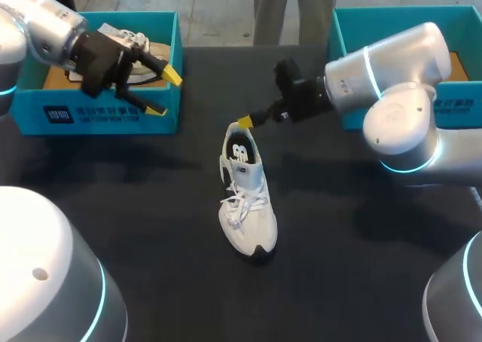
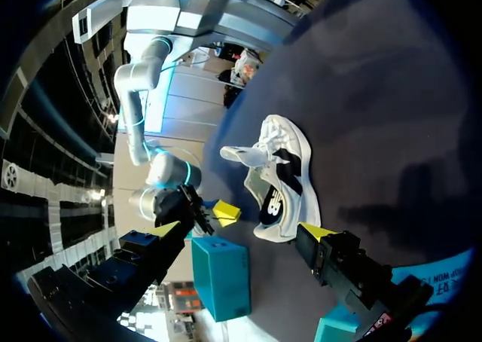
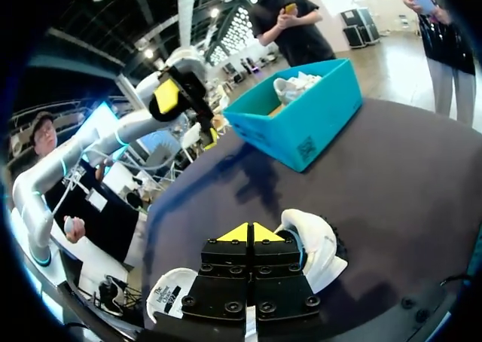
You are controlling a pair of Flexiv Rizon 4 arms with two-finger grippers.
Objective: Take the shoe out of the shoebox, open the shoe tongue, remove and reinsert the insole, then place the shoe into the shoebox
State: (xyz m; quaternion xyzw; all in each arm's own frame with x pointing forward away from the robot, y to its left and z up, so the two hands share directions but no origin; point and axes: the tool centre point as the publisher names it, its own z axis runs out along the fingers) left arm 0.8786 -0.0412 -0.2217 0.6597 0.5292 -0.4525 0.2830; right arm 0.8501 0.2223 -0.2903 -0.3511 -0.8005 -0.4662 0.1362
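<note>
One white shoe [image 1: 247,199] lies mid-frame on the black worktop [image 1: 151,229], out of the shoebox [image 1: 98,116] at upper left, where my left jaws hang apart. My right jaws sit at its heel.

Left wrist: the tongue [image 2: 245,155] is lifted and the insole [image 2: 275,203] is seated inside.

Right wrist: my right jaws are together over the shoe. I judge they should part, pinch the insole's heel edge and peel slowly.

The black tabletop [image 1: 151,229] carries a white shoe [image 1: 245,199] upright near its centre, toe toward the near edge, a teal shoebox [image 1: 98,112] at the far-left corner and a second teal box [image 1: 454,108] at the far-right corner.
</note>
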